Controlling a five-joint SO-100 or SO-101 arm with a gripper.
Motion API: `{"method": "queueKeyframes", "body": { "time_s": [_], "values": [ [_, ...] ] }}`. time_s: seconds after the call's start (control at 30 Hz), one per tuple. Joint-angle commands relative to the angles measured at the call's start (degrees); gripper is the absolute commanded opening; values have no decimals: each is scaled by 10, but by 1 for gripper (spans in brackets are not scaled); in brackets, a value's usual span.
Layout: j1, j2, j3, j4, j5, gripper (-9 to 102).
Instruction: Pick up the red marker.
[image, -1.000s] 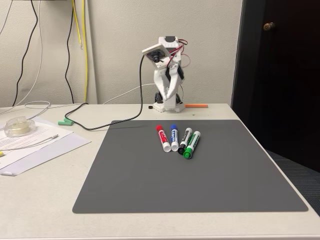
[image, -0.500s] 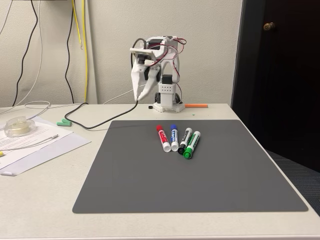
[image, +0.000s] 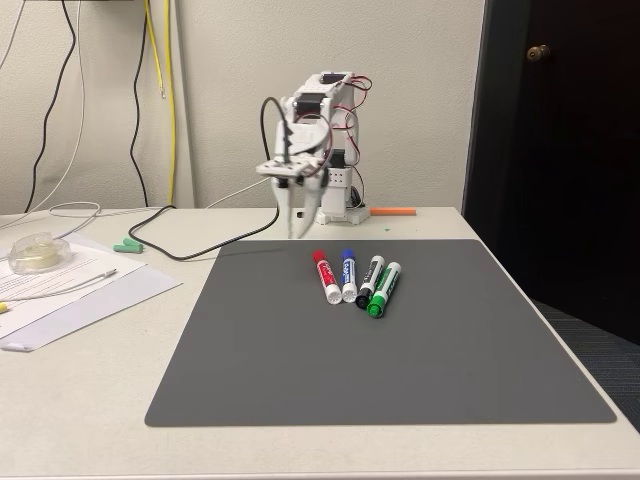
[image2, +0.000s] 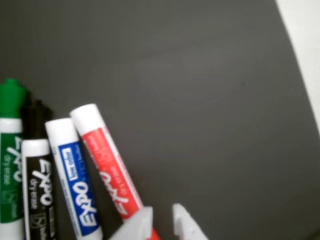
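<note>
One red marker (image2: 106, 170) just below the tool (image2: 162, 218), untouched.

A pale cream painted wall (image: 420, 90) fills the background from 10 to 1 o'clock, with black cables (image: 45, 110) and a yellow cord (image: 168, 100) hanging at 10 o'clock. A dark door (image: 560, 150) with a round brass knob (image: 538, 52) stands at 2 o'clock. The off-white bench (image: 80, 390) carries a dark grey rectangular mat (image: 380, 360). Light is even and soft.

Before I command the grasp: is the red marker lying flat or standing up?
Lying flat. The red marker rests lengthwise on the grey mat beside the blue marker, and the gripper hovers above, not touching it.
</note>
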Motion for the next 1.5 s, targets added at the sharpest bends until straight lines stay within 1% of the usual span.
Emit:
{"method": "queueKeyframes", "body": {
  "time_s": [0.0,0.13,0.4,1.0,1.13,1.37,1.4,1.47],
  "values": [
    [-13,-7,-11,9,11,9],
    [-38,-39,-11,4,11,13],
    [-47,-76,-11,-47,-29,20],
    [-40,-168,-8,-116,-72,21],
    [-40,-168,14,-150,-74,19],
    [-44,-165,15,-155,-64,2],
    [-45,-165,15,-156,-63,0],
    [-45,-163,15,-154,-62,0]
  ]
}}
